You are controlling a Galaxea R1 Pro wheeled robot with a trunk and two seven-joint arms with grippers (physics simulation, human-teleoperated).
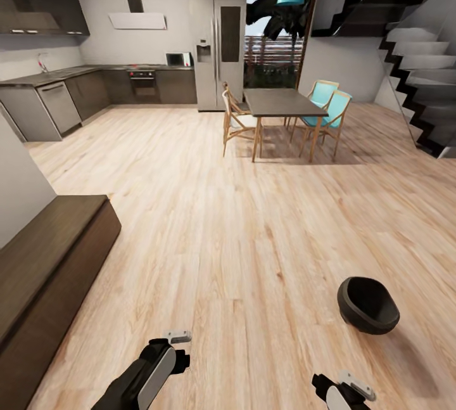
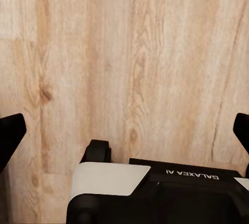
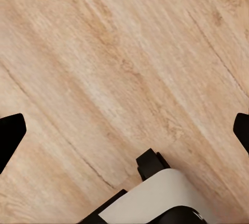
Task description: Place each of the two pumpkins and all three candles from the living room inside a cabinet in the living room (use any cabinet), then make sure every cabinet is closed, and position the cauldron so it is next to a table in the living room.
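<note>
A pale plank wood floor (image 1: pixel 253 220) runs to a dark grey kitchen counter (image 1: pixel 76 74), a steel fridge (image 1: pixel 216 49), a dark rectangular dining table (image 1: pixel 278 104) with turquoise chairs (image 1: pixel 330 112), and a black staircase (image 1: pixel 418 74).

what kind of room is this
Most likely an open-plan home: a kitchen with a fridge and oven at the back, a dining table with chairs, a staircase, and wood flooring throughout.
</note>
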